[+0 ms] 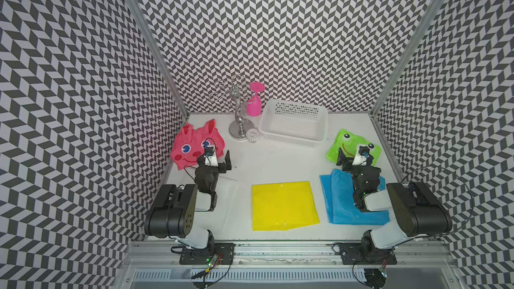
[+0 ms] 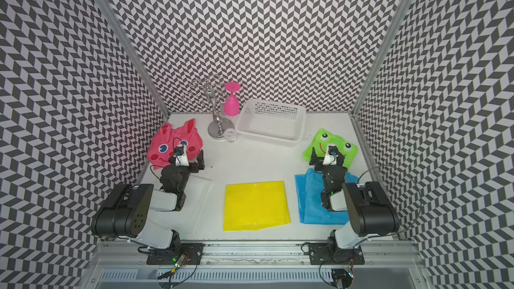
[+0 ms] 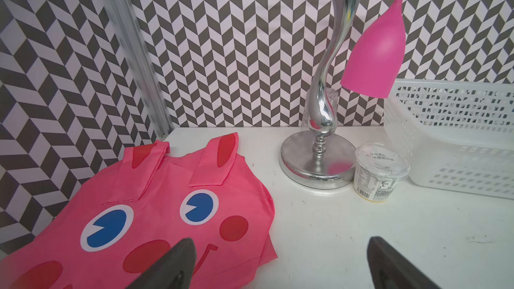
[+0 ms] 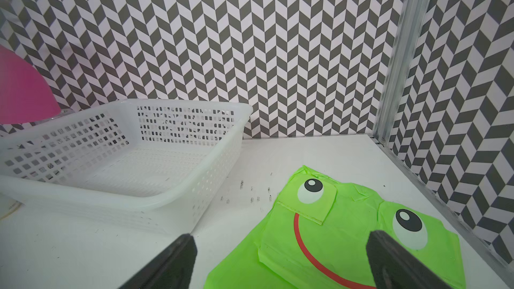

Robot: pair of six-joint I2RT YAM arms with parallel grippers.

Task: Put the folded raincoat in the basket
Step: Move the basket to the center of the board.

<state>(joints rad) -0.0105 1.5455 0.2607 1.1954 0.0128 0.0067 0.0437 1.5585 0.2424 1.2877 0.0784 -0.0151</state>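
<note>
The white lattice basket (image 1: pixel 289 140) (image 2: pixel 267 138) stands empty at the back of the table, right of centre. A folded yellow raincoat (image 1: pixel 283 205) (image 2: pixel 256 205) lies flat at the front centre. A folded blue raincoat (image 1: pixel 340 204) lies to its right, partly under my right arm. My left gripper (image 1: pixel 214 154) (image 3: pixel 281 241) is open above the edge of a pink rabbit-face raincoat (image 3: pixel 155 212). My right gripper (image 1: pixel 356 154) (image 4: pixel 281 236) is open above the edge of a green frog-face raincoat (image 4: pixel 347 234), with the basket (image 4: pixel 139 201) close beside it. Neither gripper holds anything.
A silver glass rack (image 1: pixel 239 126) with a pink goblet (image 1: pixel 255 104) hanging upside down stands just left of the basket. A small lidded cup (image 1: pixel 252 134) sits at its base. A clear plastic sheet (image 1: pixel 225 198) lies under my left arm. Patterned walls enclose three sides.
</note>
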